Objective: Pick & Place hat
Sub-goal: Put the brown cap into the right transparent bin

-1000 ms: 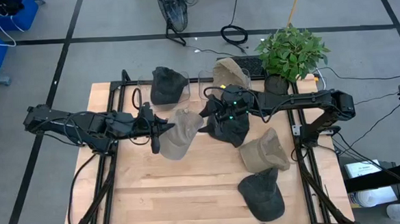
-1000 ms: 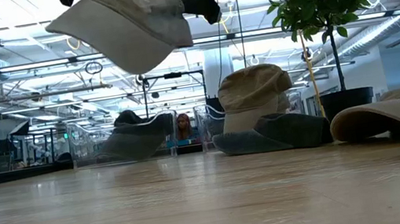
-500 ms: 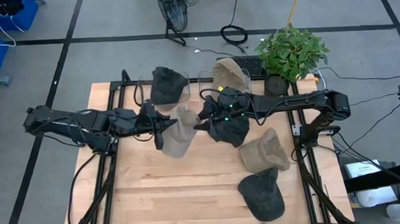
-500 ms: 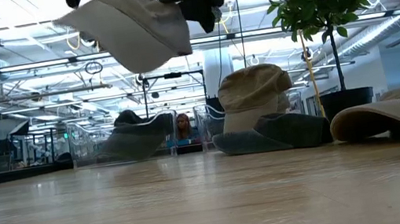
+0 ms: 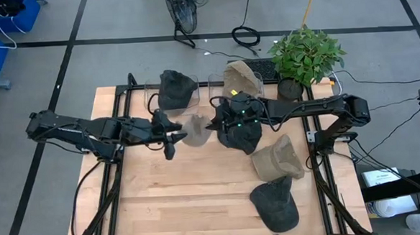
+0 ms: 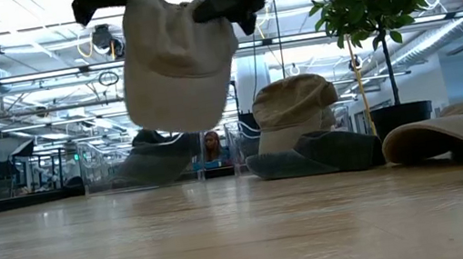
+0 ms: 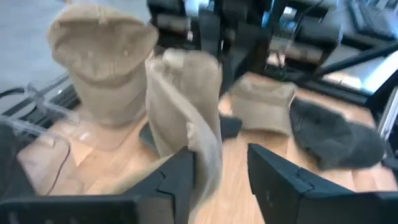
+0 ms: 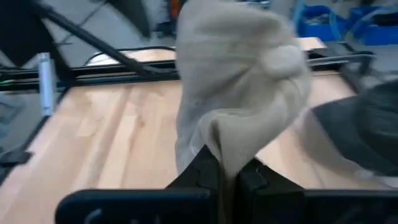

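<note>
As you look across the high view from left to right, you first meet the left gripper (image 5: pixel 173 136), which reaches toward the middle of the table (image 5: pixel 171 206). Its fingers (image 7: pixel 180 180) stand apart, and in the left wrist view the cream hat (image 5: pixel 194 128) hangs loosely between them and is not pinched. Next comes the hat itself, held in the air above the wood, between the two arms. It hangs with its long axis nearly vertical, the brim downward, as the low view shows (image 6: pixel 175 60). Just to the right of it is the right gripper (image 5: pixel 217 123), whose fingers are closed on a fold of the hat's fabric at the top (image 8: pixel 239 93).

So the relation that matters for you is this: the hat lies to the left of the right gripper and hangs below its fingertips, and the right arm alone seems to carry it. I judge that the left arm can now draw back.

Compared with one second ago, the roles have changed. Then the left gripper was shut on the hat and the right one was wide open; the hat also lay more flat and spread, and now it droops.
</note>
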### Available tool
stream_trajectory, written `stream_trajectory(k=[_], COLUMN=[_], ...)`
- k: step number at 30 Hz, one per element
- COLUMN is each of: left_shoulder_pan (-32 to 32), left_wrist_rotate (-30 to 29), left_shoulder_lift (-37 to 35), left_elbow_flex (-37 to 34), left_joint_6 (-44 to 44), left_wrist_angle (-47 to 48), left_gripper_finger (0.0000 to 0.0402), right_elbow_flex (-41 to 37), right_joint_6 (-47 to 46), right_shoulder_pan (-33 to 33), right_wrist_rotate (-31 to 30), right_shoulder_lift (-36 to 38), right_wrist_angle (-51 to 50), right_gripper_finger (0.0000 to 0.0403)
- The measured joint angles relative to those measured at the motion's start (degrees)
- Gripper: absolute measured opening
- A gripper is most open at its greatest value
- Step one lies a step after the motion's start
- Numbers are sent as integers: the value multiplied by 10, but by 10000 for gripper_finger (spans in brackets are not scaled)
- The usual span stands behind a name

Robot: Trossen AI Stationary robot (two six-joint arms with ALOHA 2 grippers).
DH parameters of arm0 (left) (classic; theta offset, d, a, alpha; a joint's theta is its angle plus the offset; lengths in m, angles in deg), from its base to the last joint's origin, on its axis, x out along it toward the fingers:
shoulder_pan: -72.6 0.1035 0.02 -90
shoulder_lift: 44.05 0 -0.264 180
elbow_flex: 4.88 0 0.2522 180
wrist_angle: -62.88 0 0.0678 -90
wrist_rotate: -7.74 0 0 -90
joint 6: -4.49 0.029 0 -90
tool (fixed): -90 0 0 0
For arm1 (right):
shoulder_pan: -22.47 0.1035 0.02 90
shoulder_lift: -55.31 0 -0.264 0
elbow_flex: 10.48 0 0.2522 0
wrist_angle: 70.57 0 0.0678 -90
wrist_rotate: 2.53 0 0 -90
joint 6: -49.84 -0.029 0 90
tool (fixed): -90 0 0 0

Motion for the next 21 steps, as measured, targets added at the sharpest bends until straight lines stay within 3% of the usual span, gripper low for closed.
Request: stream_trajectory(k=[5, 15, 21], left_shoulder_pan=[0, 13, 13], left_wrist_rotate=[-32, -82, -114], left_shoulder_lift=[-22, -116, -148], left_elbow_flex=[0, 0, 0], left_joint_6=[-36, -108, -106], left_wrist_angle=[49, 213, 252], left_gripper_finger=[183, 186, 186], right_elbow_flex=[0, 0, 0], right_joint_6=[14, 59, 104], right_shoulder_pan=[-5, -55, -122], right_wrist_rotate=[-81, -242, -265], right_shoulder_lift=[24, 81, 85], right_wrist_angle=[-49, -62, -25], right_gripper_finger=[3, 2, 1])
